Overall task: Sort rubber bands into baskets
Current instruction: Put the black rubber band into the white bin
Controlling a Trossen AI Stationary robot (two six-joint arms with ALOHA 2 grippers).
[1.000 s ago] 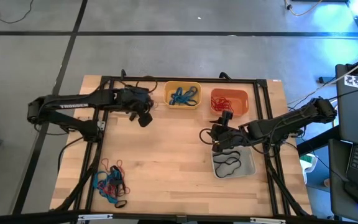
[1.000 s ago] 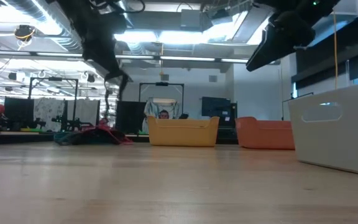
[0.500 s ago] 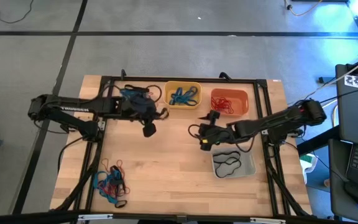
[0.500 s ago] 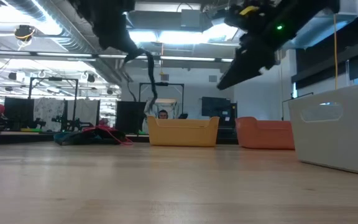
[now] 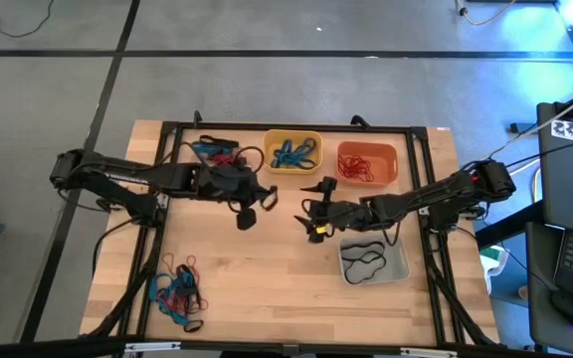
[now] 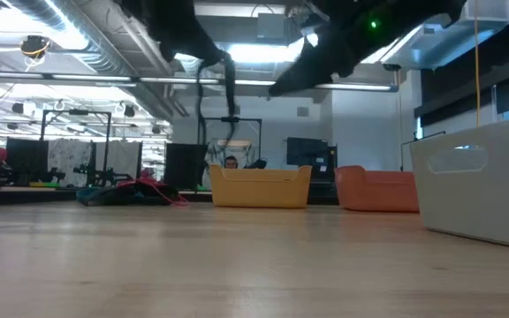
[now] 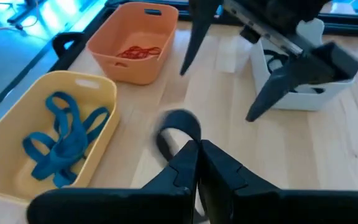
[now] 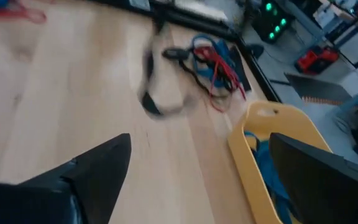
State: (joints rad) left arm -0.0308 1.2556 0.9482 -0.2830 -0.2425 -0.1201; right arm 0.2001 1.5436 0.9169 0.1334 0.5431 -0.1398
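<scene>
Fingers first: pinching a black band (image 7: 178,127) between left fingers (image 7: 185,168), pressed tight together. Dangling that band as a limp loop below the left gripper (image 5: 255,202), clear of the table (image 5: 267,268), as seen in the low view. Holding over mid table, just in front of the yellow basket (image 5: 292,133).

Facing it with right fingers (image 8: 98,168) spread wide, gripping nothing. Hovering with the right gripper (image 5: 316,214) near the left one, apart from it, between the held band and the grey basket (image 5: 404,264). Pointing toward the held band, blurred in the right wrist view.

Farther out:
- Yellow basket at the far edge, holding blue bands (image 5: 294,154).
- Orange basket (image 5: 367,147) just beside it on the right, holding red bands (image 5: 356,166).
- Grey basket nearer the front, on the right, holding black bands (image 5: 364,264).
- Unsorted pile (image 5: 177,293) of blue, red and black bands near the front left corner, well apart from both grippers.

Reaching in from opposite sides of the table, left arm from the left, right arm from the right.
</scene>
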